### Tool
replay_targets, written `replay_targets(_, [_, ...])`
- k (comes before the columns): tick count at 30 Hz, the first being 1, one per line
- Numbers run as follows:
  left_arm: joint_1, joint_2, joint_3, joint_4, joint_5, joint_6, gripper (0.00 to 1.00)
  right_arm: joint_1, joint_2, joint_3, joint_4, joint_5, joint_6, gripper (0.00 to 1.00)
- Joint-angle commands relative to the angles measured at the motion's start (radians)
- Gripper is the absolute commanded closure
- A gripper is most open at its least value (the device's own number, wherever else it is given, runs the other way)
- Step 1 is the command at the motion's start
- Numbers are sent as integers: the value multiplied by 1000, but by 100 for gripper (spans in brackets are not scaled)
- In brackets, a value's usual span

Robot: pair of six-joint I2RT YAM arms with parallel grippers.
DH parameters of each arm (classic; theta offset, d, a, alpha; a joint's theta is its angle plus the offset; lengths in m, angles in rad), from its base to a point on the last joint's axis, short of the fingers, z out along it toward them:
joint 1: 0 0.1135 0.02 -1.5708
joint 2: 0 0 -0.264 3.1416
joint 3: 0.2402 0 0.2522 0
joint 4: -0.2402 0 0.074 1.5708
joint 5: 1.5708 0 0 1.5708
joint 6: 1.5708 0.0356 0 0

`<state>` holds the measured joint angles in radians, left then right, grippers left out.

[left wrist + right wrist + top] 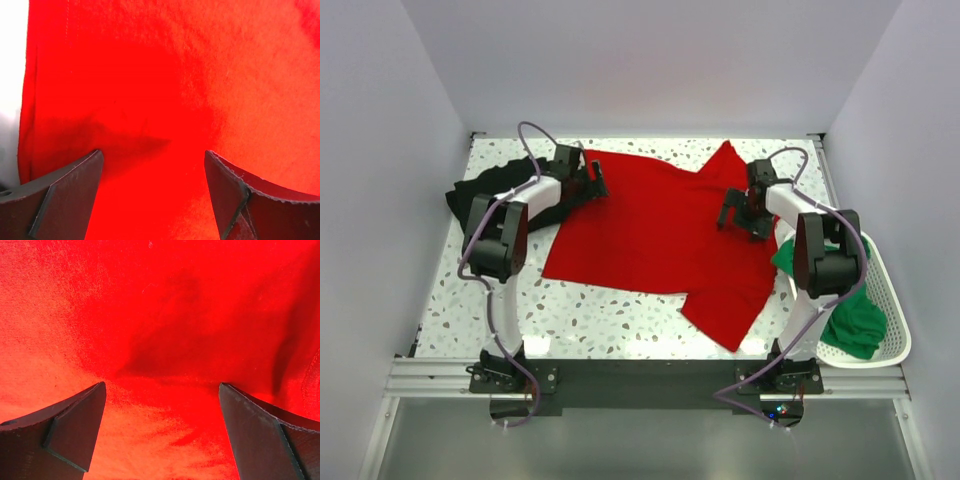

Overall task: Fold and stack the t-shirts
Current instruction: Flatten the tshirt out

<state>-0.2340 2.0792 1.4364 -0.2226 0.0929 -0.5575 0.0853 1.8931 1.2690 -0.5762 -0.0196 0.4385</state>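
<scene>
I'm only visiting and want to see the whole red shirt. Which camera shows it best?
The top external view: the red t-shirt lies spread out there, with both sleeves visible. The wrist views show only a close patch of its cloth beneath the open left gripper and right gripper.

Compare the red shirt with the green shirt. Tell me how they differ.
The red shirt lies spread out on the table; the green shirt is bunched up in the basket, partly hidden behind the right arm. The left end effector and right end effector, both open, are over the red shirt; neither is over the green shirt. Both shirts are plain soft cloth.
</scene>
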Motion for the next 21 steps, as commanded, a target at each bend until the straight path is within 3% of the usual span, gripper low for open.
replay_targets(1, [25,79,68,-55,-32,24,13,4,69,50,-2,-13,26,2])
replay_targets(11, [24,134,210,-15,30,47,13,8,138,204,-80,-43,14,3])
replay_targets(16, [1,0,167,14,7,56,13,10,116,257,-102,-83,6,3])
replay_targets(21, [-68,-224,30,2,-90,87,13,10,68,289,-134,-105,-1,3])
